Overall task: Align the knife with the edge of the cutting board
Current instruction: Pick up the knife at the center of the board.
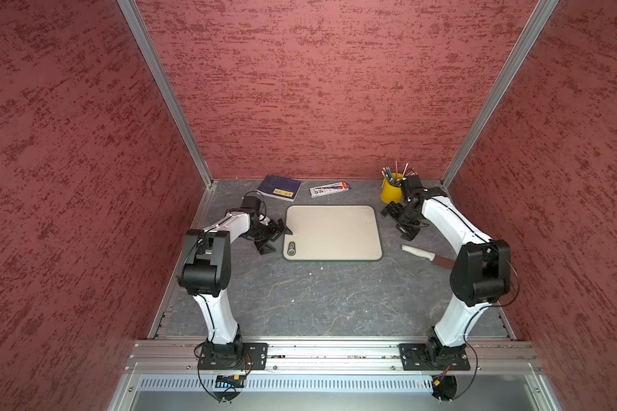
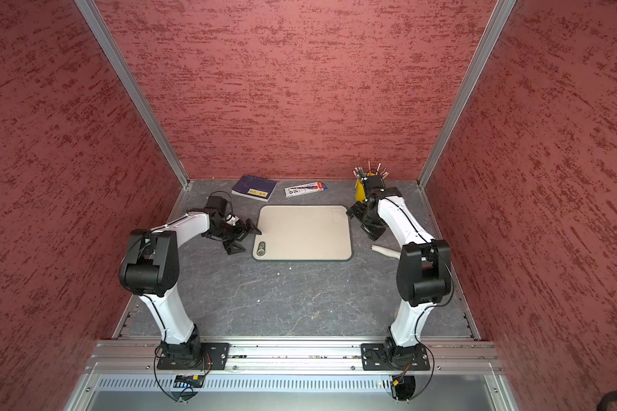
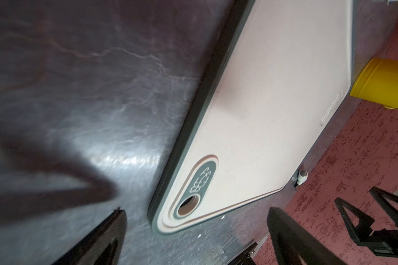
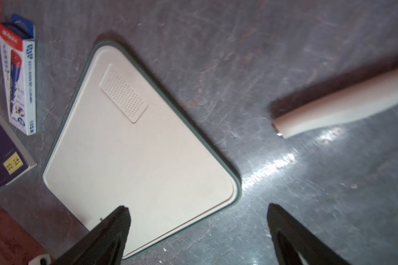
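The beige cutting board (image 1: 332,231) (image 2: 303,231) lies flat mid-table, with its dark oval mark at the near left corner. The knife (image 1: 418,252) lies on the table to the board's right, apart from it and slanted. Its off-white handle (image 4: 342,103) points toward the board, and the blade runs under my right arm's elbow. My left gripper (image 1: 278,239) (image 3: 197,212) hangs open at the board's left edge, near the oval-mark corner. My right gripper (image 1: 396,222) (image 4: 198,207) stands open beside the board's right edge, beyond the knife handle. Neither holds anything.
A dark blue booklet (image 1: 280,187) and a pen box (image 1: 330,189) lie behind the board by the back wall. A yellow cup (image 1: 391,192) full of pens stands at the back right, close behind my right wrist. Red walls enclose the table on three sides.
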